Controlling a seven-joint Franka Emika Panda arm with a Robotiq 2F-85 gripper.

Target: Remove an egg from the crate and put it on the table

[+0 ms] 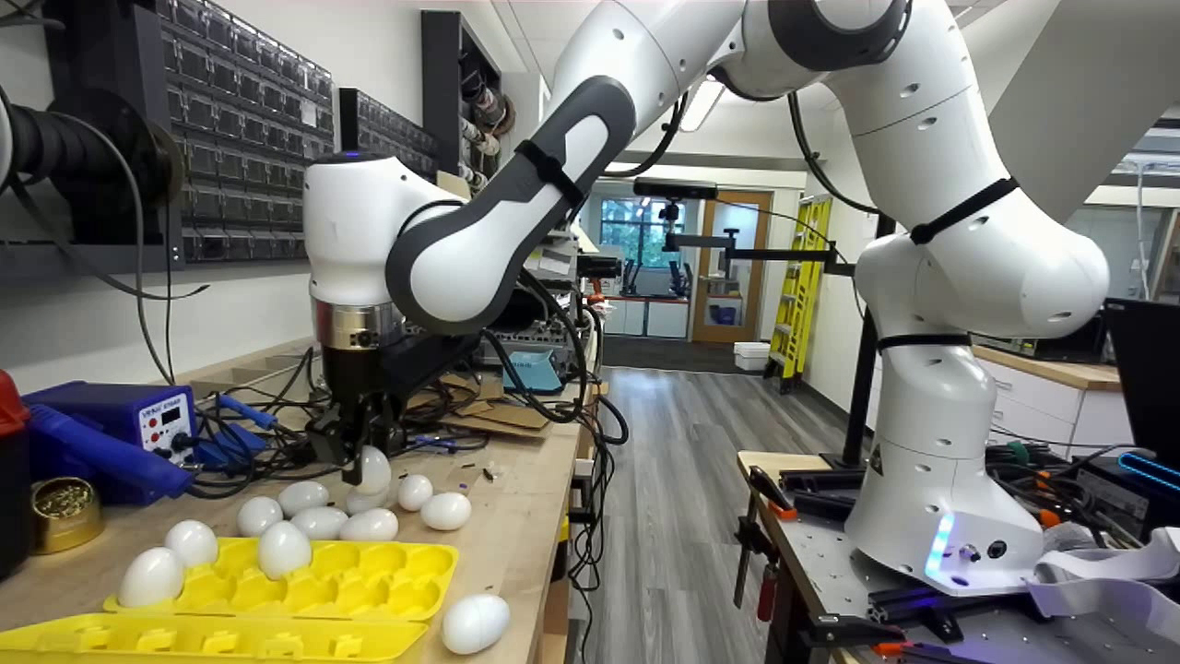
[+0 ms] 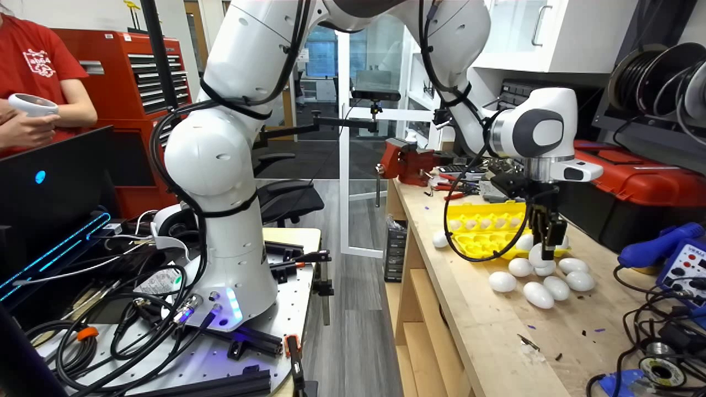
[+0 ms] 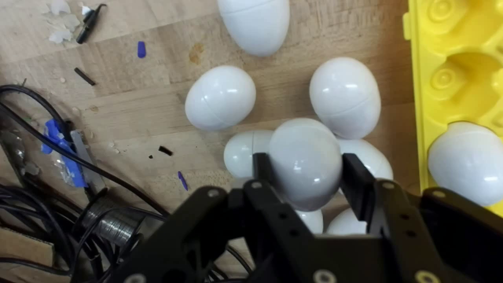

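My gripper (image 3: 306, 157) is shut on a white egg (image 3: 304, 169), one finger on each side of it. The held egg also shows in both exterior views (image 1: 372, 470) (image 2: 537, 256). It is low over several white eggs lying on the table; I cannot tell whether it touches them. The light-wood table (image 1: 516, 498) also shows in the wrist view (image 3: 145, 118). The yellow crate (image 1: 383, 572) lies open beside the cluster; its edge shows in the wrist view (image 3: 426, 86). Several eggs sit in its cups; the eggs at its far end are partly hidden.
A loose egg (image 1: 476, 623) lies beside the crate near the table edge. A blue soldering station (image 2: 686, 270), tangled cables (image 3: 39, 220) and a solder spool (image 3: 112, 224) lie near the wall side. A red-lidded toolbox (image 2: 640, 171) and a red vise (image 2: 405, 161) stand beyond the crate.
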